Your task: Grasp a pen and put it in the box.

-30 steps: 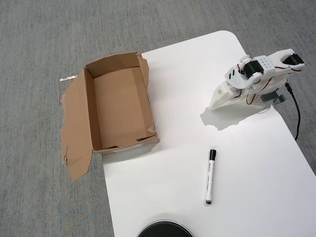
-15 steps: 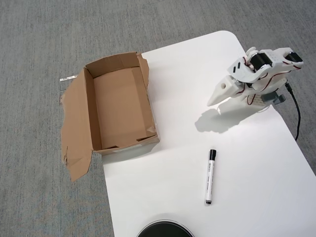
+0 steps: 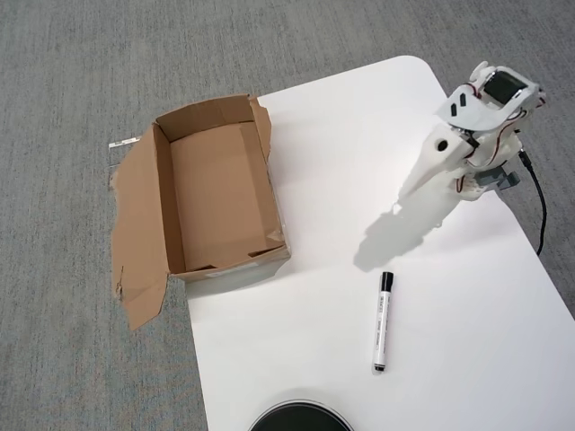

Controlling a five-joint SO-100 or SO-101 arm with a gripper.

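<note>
**Desk:** Pen [image 3: 384, 321] placement is wanted first. Where is it seen?

**Caption:** It is seen lying flat on the white table [image 3: 467, 359] in the overhead view, nearly upright in the frame, black cap toward the arm, small black end toward the lower edge. Nothing is touching it. The box [image 3: 220, 197] is set at the table's left edge, open side up, ragged flaps splayed over the grey carpet [image 3: 72, 90], and is judged empty.

**Desk:** And the gripper [image 3: 415, 190]?

**Caption:** It is held above the table, well apart from the pen, with its shadow thrown just above the cap. Nothing is gripped. Whether the jaws are parted cannot be told from this angle.

**Desk:** How is the step judged best done?

**Caption:** The approach is judged to be only starting. The jaws are best parted wide before the descent, turned so the barrel is crossed rather than followed, and lowered over the white middle, where balance is likeliest. A grip near the cap is thought likely to let the pen tip or roll.
</note>
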